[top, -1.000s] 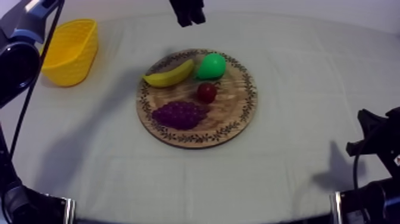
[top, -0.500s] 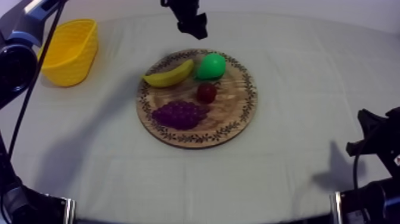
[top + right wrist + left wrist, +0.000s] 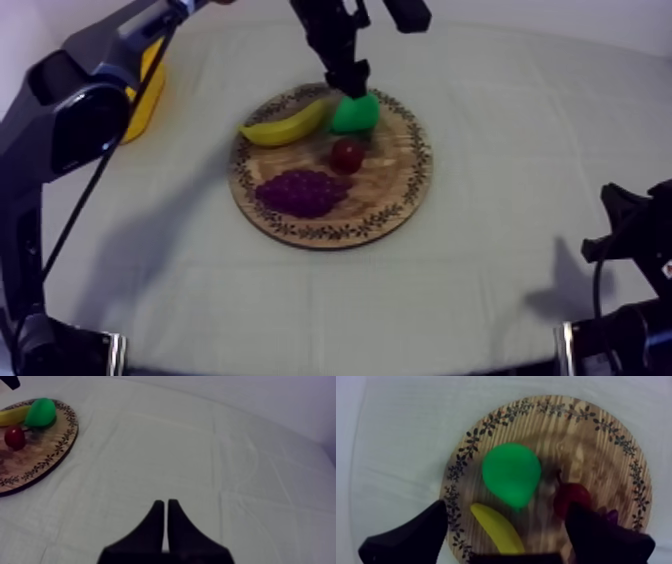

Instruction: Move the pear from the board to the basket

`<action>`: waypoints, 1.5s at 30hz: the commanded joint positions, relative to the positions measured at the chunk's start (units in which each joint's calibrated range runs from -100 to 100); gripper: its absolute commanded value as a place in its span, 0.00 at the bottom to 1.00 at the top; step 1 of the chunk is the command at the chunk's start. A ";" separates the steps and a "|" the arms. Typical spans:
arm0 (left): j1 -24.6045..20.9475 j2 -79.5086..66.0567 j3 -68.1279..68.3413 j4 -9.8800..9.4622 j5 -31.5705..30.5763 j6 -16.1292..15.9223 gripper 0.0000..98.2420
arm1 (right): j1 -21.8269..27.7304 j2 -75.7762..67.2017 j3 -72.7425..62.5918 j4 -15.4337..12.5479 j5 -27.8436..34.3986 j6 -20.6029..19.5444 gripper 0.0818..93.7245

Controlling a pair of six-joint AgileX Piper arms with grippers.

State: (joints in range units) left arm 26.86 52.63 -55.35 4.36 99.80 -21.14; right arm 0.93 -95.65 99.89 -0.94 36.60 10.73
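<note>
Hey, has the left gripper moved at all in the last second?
Yes. In the top view the left gripper has come from beyond the far rim of the wooden board to just over the pear lying on it.

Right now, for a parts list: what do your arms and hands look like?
Left arm: dark grey, with a glossy rounded joint. Left hand and right hand: two matte black fingers each, tapering to tips. Right arm: black.

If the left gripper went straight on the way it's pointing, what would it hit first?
Most likely the pear: the open left gripper points down at the wooden board with the pear lined up between its fingers. Depth is hard to judge, but nothing seems to lie in between.
</note>
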 commanded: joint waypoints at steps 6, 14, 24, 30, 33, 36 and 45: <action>0.72 10.74 -7.54 0.31 0.04 1.12 0.93 | -0.01 -0.02 0.00 -0.01 0.01 -0.01 0.00; 1.02 15.90 -12.27 0.39 0.04 1.83 0.91 | -0.01 -0.02 0.00 -0.01 0.01 -0.01 0.00; -0.31 19.29 -14.99 -0.05 0.04 3.98 0.74 | -0.01 -0.02 0.00 -0.01 0.01 -0.01 0.00; -0.14 19.81 -15.81 -0.10 0.01 4.55 0.56 | -0.01 -0.02 0.00 -0.01 0.01 -0.01 0.00; 0.01 19.76 -15.88 -0.07 -0.02 4.51 0.51 | -0.01 -0.02 0.00 -0.01 0.01 -0.01 0.00; 0.15 19.21 -15.25 -0.03 -0.04 4.47 0.50 | -0.01 -0.02 0.00 -0.01 0.01 -0.01 0.00; 1.33 10.75 -8.57 -0.42 -0.11 4.93 0.50 | -0.01 -0.02 0.00 -0.01 0.01 -0.01 0.00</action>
State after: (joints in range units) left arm 28.09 65.56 -65.09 3.94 99.79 -16.25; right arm 0.93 -95.65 99.89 -0.94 36.60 10.74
